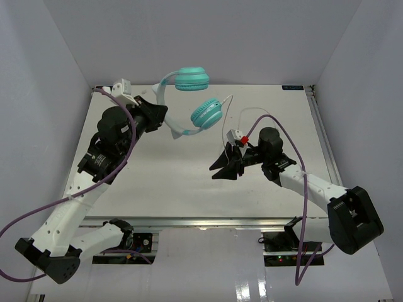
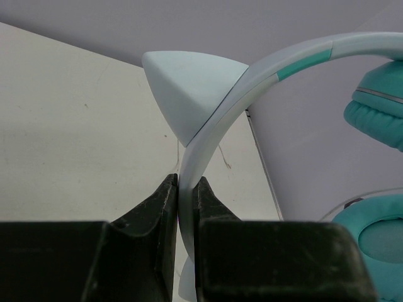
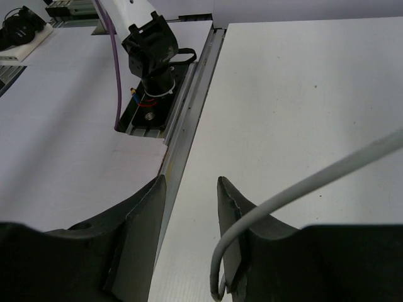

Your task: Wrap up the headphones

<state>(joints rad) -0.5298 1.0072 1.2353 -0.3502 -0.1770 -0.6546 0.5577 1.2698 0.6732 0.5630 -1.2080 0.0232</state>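
The left hand (image 2: 184, 204) is clamped narrow on the pale headband (image 2: 214, 126) of the headphones (image 1: 206, 112), holding them lifted over the far middle of the surface (image 1: 170, 182). The right hand (image 1: 225, 162) is partly spread; the white cord (image 3: 315, 182) lies against one finger, unpinched. The step looks like catching the cord. It should be centred between the fingers before closing, with slack left so winding does not tug.

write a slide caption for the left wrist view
Left hand pinches the headphones by their pale headband, teal ear cups at right.
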